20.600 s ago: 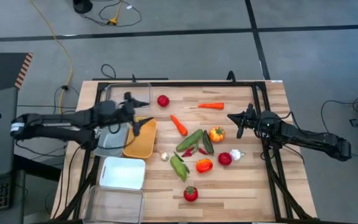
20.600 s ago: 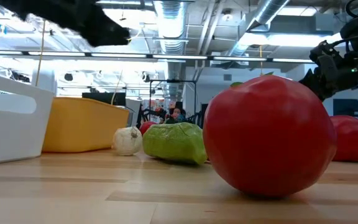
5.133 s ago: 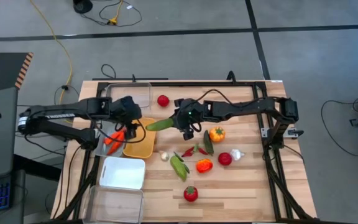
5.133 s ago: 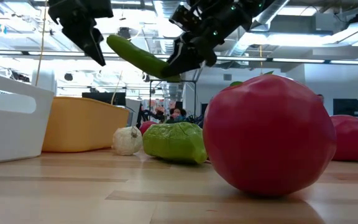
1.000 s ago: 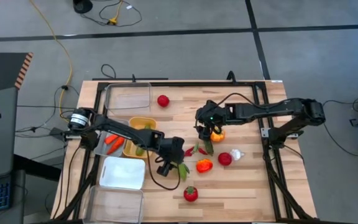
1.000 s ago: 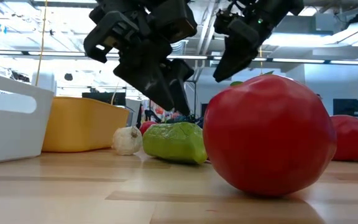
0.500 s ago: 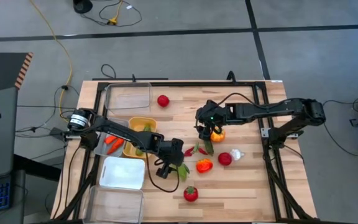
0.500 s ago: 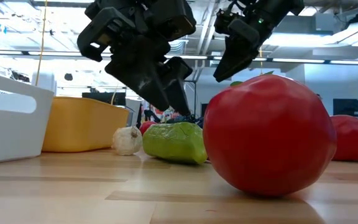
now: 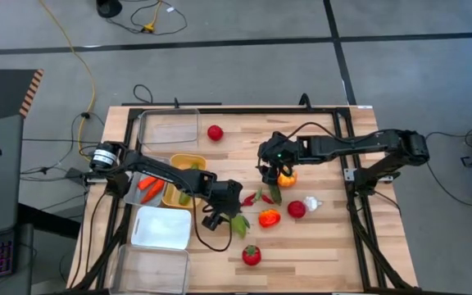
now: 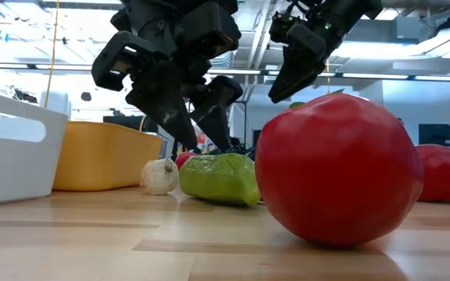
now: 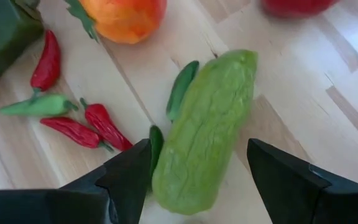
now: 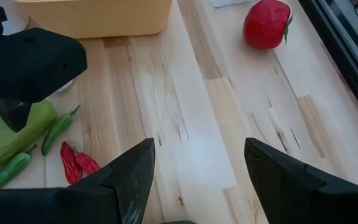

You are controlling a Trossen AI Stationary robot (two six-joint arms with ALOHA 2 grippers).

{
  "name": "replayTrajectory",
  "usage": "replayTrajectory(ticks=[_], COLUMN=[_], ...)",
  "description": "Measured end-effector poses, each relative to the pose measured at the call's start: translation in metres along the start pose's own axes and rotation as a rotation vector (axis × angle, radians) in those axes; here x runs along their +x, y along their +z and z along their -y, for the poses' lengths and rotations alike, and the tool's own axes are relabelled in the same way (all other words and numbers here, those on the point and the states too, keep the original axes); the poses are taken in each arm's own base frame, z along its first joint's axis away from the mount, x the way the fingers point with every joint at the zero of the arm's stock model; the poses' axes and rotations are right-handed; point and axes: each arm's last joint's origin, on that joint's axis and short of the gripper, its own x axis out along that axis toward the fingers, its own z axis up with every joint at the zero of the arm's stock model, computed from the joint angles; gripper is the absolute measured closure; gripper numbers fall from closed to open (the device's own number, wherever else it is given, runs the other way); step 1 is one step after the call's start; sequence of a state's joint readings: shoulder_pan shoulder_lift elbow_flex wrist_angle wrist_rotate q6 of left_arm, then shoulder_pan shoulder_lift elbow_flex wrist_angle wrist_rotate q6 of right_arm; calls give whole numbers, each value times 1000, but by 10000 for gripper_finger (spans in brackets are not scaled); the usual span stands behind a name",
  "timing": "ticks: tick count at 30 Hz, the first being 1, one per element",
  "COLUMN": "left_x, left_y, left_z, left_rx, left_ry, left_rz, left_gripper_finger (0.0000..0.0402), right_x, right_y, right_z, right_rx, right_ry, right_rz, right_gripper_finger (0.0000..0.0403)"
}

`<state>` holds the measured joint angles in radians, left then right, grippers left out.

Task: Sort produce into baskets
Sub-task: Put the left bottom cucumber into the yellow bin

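L gripper [image 11: 197,171] spread wide, straddling light-green cucumber [image 11: 205,134] flat on table mid-front w/o pinching it; R gripper [image 12: 197,171] also spread, empty, above table centre near orange pepper [image 9: 286,175].

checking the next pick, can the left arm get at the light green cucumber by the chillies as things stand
Probably yes: the left end effector hangs open right over the light green cucumber, one finger either side. Only small chillies and a white bulb lie beside it.
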<state>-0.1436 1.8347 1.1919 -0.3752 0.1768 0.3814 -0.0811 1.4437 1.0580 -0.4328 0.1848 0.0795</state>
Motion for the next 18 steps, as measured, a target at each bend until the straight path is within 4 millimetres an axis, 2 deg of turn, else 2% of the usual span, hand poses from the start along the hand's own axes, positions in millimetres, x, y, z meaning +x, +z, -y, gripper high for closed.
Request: replayTrajectory(ticks=[10,18], left_x=[1,30], left_y=[-1,-13], left_z=[-1,2], left_rx=[32,55], left_ry=[25,9], left_rz=[-15,-102], left_gripper_finger=[150,150], right_x=[0,0], right_y=[0,0], right_z=[0,0], right_rx=[0,0], right_ry=[0,1], right_rz=[0,1], right_gripper_finger=[127,127])
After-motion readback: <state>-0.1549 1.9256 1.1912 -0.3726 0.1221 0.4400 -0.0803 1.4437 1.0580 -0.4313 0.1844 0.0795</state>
